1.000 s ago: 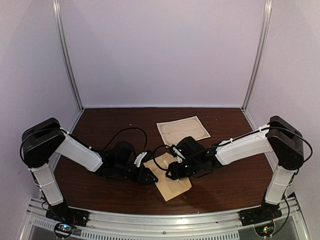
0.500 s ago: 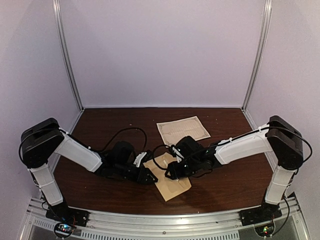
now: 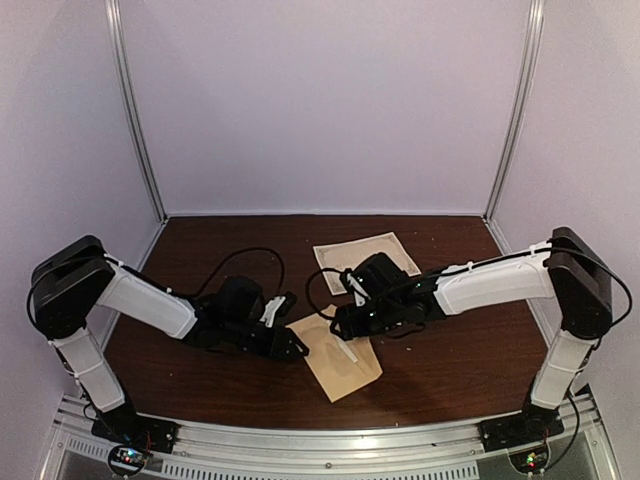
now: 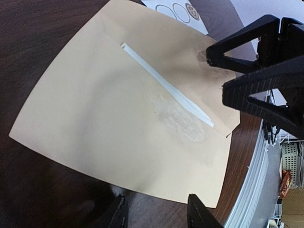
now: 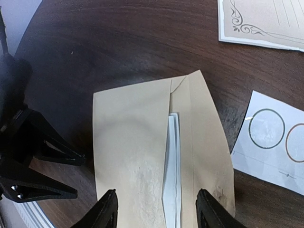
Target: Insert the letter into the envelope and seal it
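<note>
The tan envelope [image 3: 342,364] lies flat on the dark table near the front, between both grippers. It also shows in the left wrist view [image 4: 118,118] and in the right wrist view [image 5: 137,156]. A narrow white strip [image 5: 171,166] runs along the flap fold; it is also seen in the left wrist view [image 4: 166,85]. A cream sheet with an ornate border [image 3: 365,258] lies flat behind. My left gripper [image 3: 294,348] is open at the envelope's left edge, empty [image 4: 156,216]. My right gripper [image 3: 345,325] is open over the envelope's far end, empty [image 5: 159,211].
A white card with round stickers [image 5: 273,140] lies just right of the envelope, mostly under my right arm; its corner shows in the left wrist view [image 4: 175,9]. Cables loop over the table [image 3: 240,262] behind the left gripper. The metal front rail [image 3: 320,440] runs close to the envelope.
My right gripper has drawn back from the envelope's middle toward its far end, and the arm has stretched out. The white strip on the envelope now shows. My left gripper has shifted slightly left.
</note>
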You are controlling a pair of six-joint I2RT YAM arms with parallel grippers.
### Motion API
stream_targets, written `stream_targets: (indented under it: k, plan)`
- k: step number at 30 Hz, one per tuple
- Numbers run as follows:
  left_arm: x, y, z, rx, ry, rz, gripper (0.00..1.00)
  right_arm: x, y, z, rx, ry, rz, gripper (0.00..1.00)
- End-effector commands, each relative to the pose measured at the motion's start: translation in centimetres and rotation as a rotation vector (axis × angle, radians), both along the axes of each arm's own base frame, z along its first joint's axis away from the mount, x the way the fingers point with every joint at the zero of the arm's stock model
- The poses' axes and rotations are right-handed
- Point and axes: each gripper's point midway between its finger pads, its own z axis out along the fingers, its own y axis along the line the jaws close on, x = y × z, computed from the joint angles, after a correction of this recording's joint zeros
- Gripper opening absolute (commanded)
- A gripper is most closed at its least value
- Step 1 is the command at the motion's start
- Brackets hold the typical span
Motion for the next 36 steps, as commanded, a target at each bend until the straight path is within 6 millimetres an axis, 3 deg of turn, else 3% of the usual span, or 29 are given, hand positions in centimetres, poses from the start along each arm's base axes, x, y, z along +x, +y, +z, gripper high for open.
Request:
stream_targets:
  k: [1, 9, 17, 36]
  plan:
    - [1.6, 0.0, 0.7, -0.008, -0.04, 0.03, 0.44, 1.7, 1.5, 0.3, 0.024, -0.028, 0.015, 0.57]
    - [2.3, 0.6, 0.0, -0.002, -0.023, 0.042, 0.44, 2.7, 2.3, -1.2, 0.012, -0.012, 0.02, 0.56]
    - [2.4, 0.5, -0.7, -0.002, -0.008, 0.03, 0.44, 2.1, 2.8, -2.6, 0.023, 0.024, 0.049, 0.56]
    - [1.9, 0.3, -1.2, -0.023, 0.016, 0.018, 0.44, 0.9, 4.8, -2.6, 0.1, 0.071, 0.103, 0.55]
